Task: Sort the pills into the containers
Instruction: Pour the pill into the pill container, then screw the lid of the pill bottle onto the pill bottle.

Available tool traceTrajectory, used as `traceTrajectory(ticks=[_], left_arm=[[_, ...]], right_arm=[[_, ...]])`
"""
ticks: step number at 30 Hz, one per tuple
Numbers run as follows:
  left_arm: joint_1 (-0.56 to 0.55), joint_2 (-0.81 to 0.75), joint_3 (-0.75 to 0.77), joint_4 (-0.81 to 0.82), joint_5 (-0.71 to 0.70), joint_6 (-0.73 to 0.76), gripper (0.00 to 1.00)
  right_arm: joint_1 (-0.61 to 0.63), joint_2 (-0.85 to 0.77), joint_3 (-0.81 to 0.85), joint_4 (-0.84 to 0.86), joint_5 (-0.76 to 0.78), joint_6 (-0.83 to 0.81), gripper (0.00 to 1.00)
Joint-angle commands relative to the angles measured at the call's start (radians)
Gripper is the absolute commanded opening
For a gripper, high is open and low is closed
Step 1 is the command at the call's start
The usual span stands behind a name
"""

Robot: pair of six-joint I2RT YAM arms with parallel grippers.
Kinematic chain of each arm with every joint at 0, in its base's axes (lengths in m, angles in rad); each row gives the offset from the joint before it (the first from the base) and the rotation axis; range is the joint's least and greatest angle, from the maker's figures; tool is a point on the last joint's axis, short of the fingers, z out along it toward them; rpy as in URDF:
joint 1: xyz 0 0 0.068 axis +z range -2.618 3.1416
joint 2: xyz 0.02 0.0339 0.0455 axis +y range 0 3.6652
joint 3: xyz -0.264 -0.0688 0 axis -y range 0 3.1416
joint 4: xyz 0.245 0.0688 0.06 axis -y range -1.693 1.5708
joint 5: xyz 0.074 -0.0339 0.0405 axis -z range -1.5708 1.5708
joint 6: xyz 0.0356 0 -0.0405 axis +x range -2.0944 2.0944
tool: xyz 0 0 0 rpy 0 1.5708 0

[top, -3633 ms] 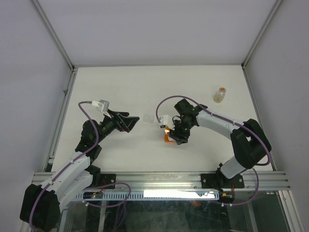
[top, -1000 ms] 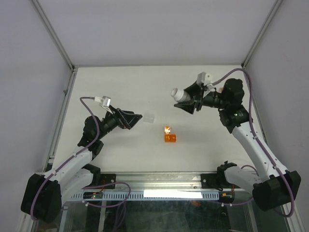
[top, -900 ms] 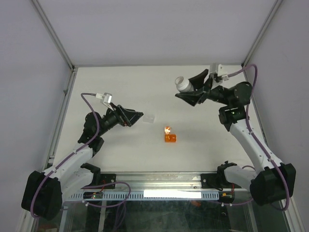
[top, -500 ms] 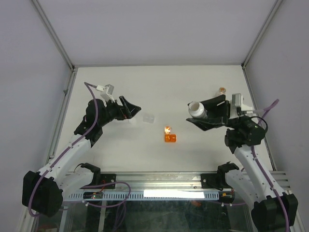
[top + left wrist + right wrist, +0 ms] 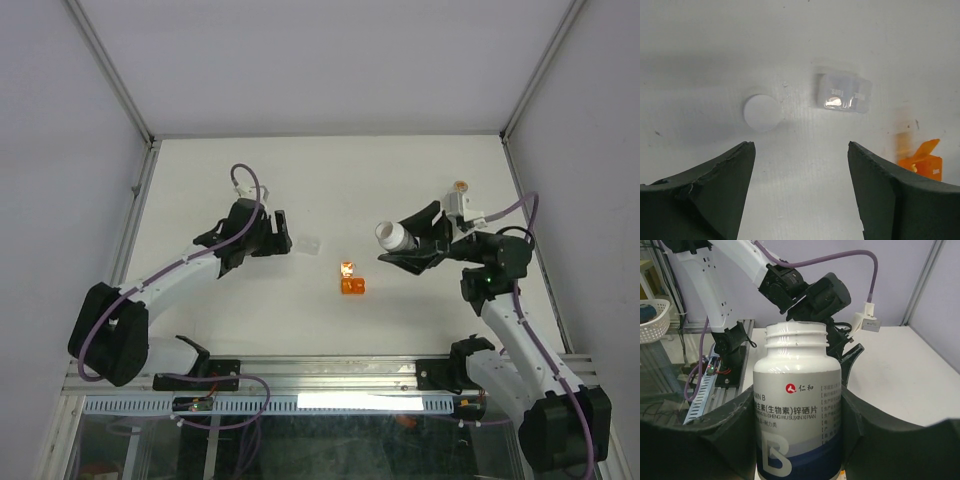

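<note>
White bottle [image 5: 392, 236], uncapped, has drifted slightly toward the middle in the last half second, clenched in my right claw [image 5: 407, 247]. My left arm has swung out, and its claw [image 5: 800, 150] now points down, jaws apart, grasping nothing. Bare surface [image 5: 300, 170] surrounds it, with the side rails well apart. A white cap [image 5: 761, 112] and the clear vial [image 5: 844, 92] lie just beyond its fingertips. The orange cup [image 5: 922, 161] peeks past one finger.
</note>
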Motion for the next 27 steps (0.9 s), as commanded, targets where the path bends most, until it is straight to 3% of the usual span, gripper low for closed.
traceTrajectory(ticks=[1, 10, 18, 27], left_arm=[[0.001, 0.048, 0.056, 0.003, -0.060, 0.061, 0.76], [0.001, 0.229, 0.100, 0.015, -0.070, 0.096, 0.76], [0.000, 0.272, 0.132, -0.010, -0.132, 0.107, 0.64], [-0.001, 0.350, 0.196, -0.072, -0.197, 0.132, 0.62]], right_arm=[[-0.006, 0.023, 0.020, -0.044, -0.043, -0.053, 0.00], [-0.031, 0.082, 0.049, -0.151, -0.074, -0.106, 0.00], [-0.066, 0.112, 0.048, -0.151, -0.077, -0.095, 0.00], [-0.084, 0.120, 0.044, -0.141, -0.075, -0.081, 0.00]])
